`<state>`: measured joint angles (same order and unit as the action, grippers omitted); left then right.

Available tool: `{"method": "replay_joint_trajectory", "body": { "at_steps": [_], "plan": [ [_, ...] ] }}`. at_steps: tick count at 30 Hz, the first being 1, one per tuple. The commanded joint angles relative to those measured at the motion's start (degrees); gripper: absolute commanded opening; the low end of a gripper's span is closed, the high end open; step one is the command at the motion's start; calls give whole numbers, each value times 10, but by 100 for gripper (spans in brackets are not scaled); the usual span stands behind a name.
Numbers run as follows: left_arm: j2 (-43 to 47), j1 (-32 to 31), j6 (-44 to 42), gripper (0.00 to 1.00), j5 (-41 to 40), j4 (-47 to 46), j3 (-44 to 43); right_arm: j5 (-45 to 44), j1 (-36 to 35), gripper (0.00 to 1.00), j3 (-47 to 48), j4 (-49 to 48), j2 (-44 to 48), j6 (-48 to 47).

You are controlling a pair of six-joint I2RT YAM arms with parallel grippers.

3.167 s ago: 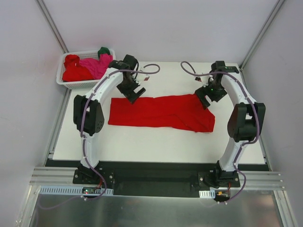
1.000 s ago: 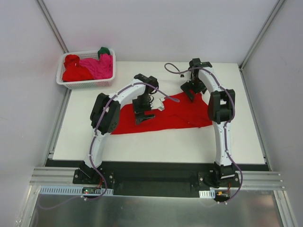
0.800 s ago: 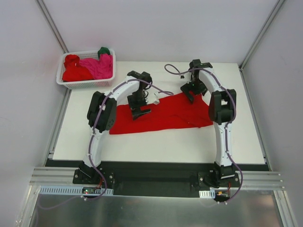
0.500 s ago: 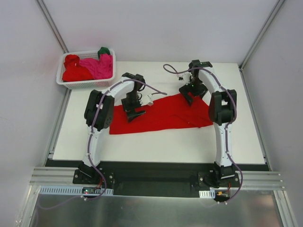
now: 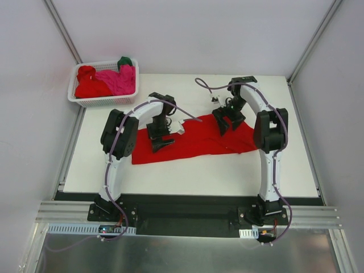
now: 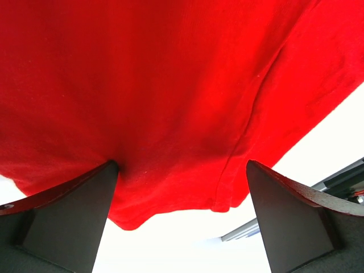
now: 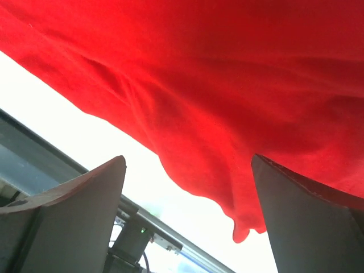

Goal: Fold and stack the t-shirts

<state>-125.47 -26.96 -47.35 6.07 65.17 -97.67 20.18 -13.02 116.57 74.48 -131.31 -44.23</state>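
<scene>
**Position of the work.** One red t-shirt [image 5: 193, 145] lies flat on the white counter [image 5: 187, 173], drawn out in a long band between the two arms. More shirts are heaped in the white basket [image 5: 77, 98] at the far left corner: red cloth [image 5: 88, 85], a magenta-pink shirt [image 5: 119, 79] and a dark green shirt [image 5: 125, 61]. No finished stack is visible on the counter.

**Hands.** The left hand [image 5: 159, 142] hangs over the left part of the band and the right hand [image 5: 224, 121] over its far right part. In both wrist views the jaws stand wide apart with no cloth pinched between them, so both hands are released.

**Step in hand.** By judgement, the shirt is part-way through its folding: narrowed lengthwise, not yet doubled end over end.

**Next move.** This probably calls for each hand to drop to an edge or corner, pinch both layers, and carry one end across the other without dragging the band out of line.

**Not established.**
- The arms cover stretches of the shirt's far edge.
- Collar and sleeves cannot be picked out, so the lie of the layers is uncertain.
- Whether either hand's fingertips touch the cloth cannot be told.
- The number of shirts in the basket cannot be told.
</scene>
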Motion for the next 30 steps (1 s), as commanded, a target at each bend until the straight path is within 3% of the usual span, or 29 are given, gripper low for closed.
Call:
{"method": "replay_joint_trajectory", "body": {
  "at_steps": [1, 12, 20, 30],
  "plan": [
    [15, 4, -16, 97, -15, -4, 24, 13, -4, 96, -9, 9, -4, -17],
    [10, 25, 8, 97, -63, -111, 48, -45, -21, 96, -88, -125, 19, -67],
    [-21, 45, 35, 97, -120, -134, -29, -109, -23, 96, -16, -117, -12, -92],
    [36, -9, 21, 97, -42, -111, 45, -168, -25, 96, 107, -71, -97, -98]
  ]
}}
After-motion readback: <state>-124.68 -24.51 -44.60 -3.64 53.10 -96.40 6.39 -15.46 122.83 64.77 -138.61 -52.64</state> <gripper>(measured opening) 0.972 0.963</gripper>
